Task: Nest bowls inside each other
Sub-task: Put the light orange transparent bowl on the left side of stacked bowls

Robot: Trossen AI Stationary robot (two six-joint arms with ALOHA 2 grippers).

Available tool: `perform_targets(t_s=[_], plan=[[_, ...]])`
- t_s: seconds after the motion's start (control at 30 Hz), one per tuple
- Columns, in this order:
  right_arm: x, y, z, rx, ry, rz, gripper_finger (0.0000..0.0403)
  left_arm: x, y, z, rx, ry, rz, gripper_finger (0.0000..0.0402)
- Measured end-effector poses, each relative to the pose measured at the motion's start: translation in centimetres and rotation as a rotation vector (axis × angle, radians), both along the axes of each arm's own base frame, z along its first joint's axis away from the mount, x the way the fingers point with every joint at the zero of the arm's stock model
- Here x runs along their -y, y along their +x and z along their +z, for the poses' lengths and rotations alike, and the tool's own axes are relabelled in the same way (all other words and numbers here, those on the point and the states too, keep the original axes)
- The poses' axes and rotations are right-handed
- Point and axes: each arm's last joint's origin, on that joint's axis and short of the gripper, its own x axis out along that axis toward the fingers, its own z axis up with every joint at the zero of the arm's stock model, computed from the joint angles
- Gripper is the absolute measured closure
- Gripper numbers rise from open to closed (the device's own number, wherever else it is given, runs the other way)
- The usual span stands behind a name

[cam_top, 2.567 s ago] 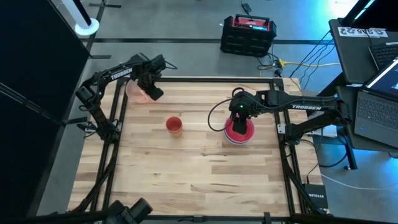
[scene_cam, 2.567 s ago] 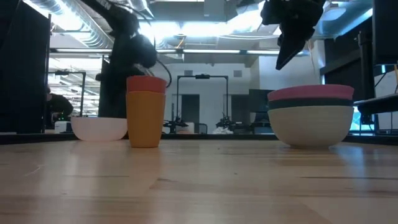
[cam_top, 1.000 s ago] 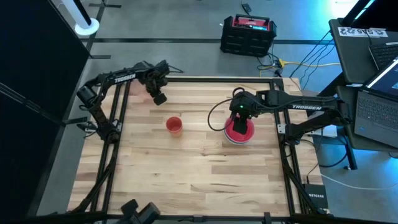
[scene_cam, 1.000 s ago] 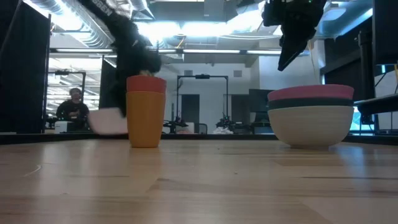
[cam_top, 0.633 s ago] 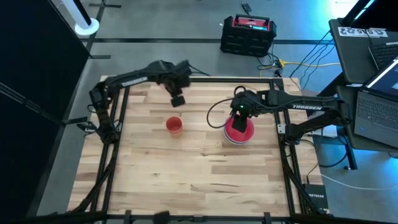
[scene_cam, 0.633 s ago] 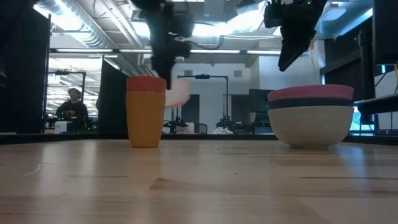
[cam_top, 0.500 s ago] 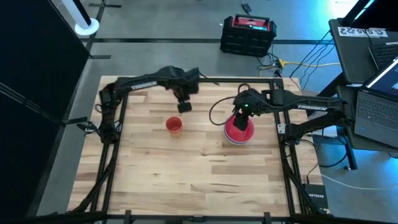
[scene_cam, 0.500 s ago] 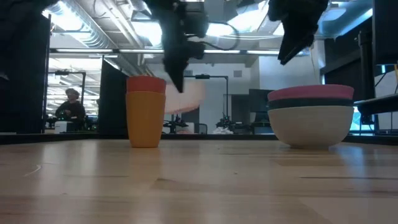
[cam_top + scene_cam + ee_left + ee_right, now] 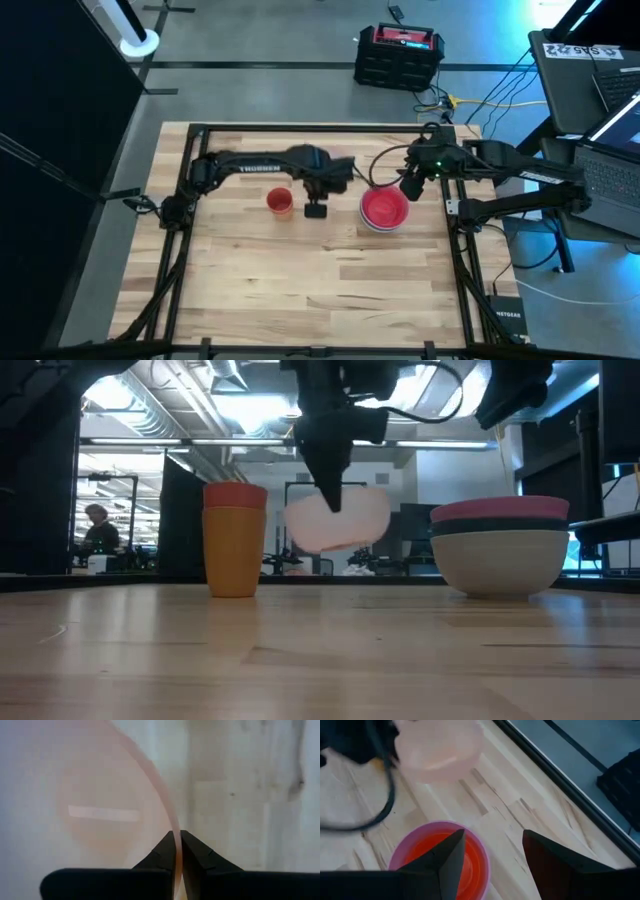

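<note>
Wooden tabletop point(image 9: 330, 270): left gripper point(image 9: 330, 500) pinches the light pink plastic bowl's point(image 9: 338, 520) rim midair; right gripper point(image 9: 410, 187), jaws spread, hovers beside the stacked bowls point(image 9: 384, 209).

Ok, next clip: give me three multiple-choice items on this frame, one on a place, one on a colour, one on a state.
1. Where is the light pink bowl?
A. in the air between the cups and the stack
B. on the stack
C. on the floor

2. What colour is the innermost bowl of the bowl stack?
A. teal
B. red
C. white

3. The left gripper is:
A. open, empty
B. out of view
C. shut on the bowl's rim

Key: 1 A, it hangs clear of the table; 2 B, seen from above; 3 C, jaws pinch the rim.
</note>
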Motion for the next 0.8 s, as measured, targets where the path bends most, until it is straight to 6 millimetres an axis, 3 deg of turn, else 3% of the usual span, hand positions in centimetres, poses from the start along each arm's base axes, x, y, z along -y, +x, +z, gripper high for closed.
perform_targets(t_s=[0.57,0.8], plan=[[-0.1,-0.1,0.0,0.000,0.007,0.019,0.0217,6.1,1.7,-6.7,-0.181,-0.018,-0.096,0.0401],[-0.1,-0.1,0.0,-0.003,0.007,0.024,0.0217,7.6,1.7,-6.9,-0.187,-0.018,-0.161,0.0394]])
